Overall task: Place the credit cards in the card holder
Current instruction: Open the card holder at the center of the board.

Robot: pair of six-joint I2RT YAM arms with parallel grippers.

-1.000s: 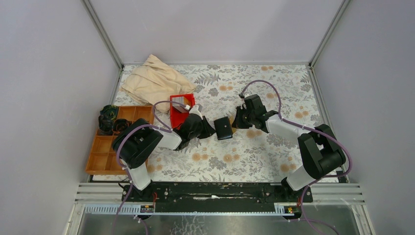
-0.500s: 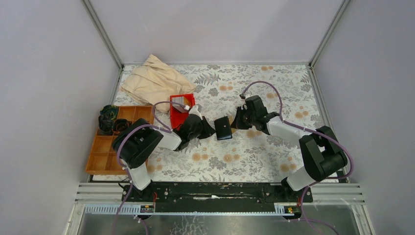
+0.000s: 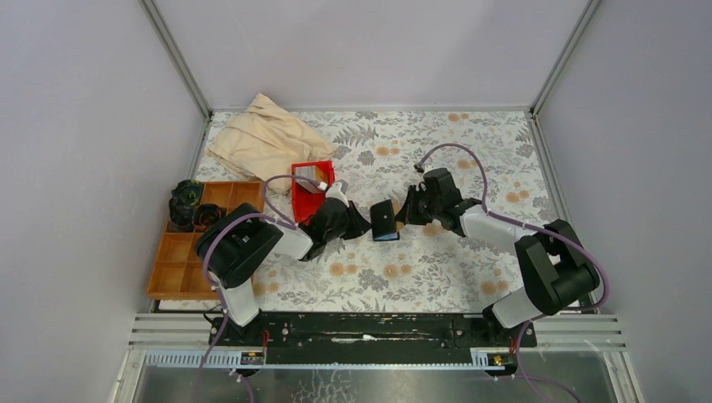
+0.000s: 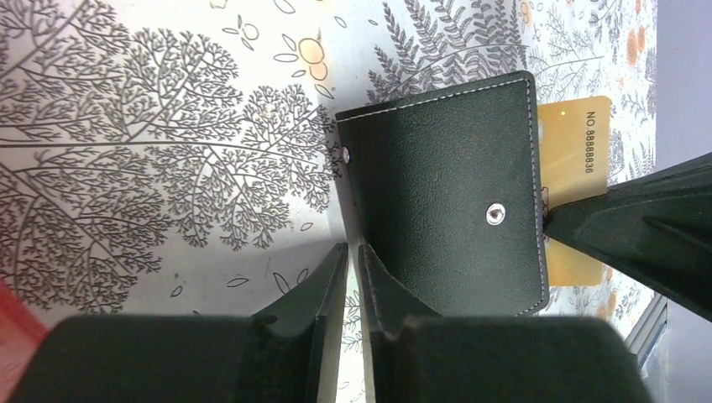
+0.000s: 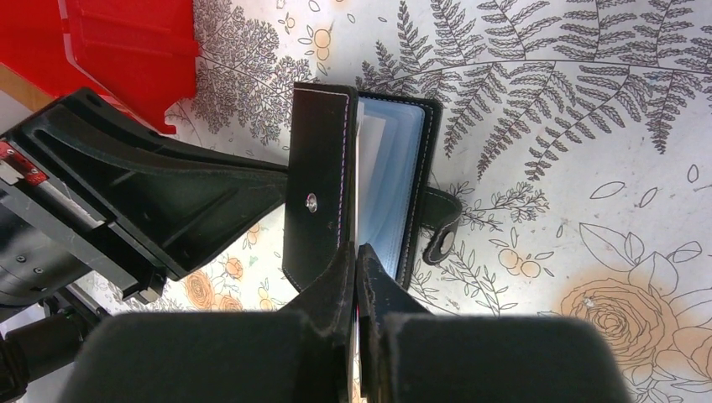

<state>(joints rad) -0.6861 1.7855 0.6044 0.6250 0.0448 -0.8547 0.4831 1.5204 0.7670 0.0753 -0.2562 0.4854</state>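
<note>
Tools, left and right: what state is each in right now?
Left tool: closed on the card holder, at its cover edge.
Right tool: closed on a tan credit card.

Tan card (image 4: 578, 155) half behind card holder (image 4: 437, 193)

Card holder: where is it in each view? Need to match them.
Top external: card holder mid-frame.
Left wrist: right of centre, tan credit card behind its edge.
Right wrist: centre, half open.
Shared: red bin, left of it up top; top-left corner in right wrist; red sliver bottom-left in left wrist.
</note>
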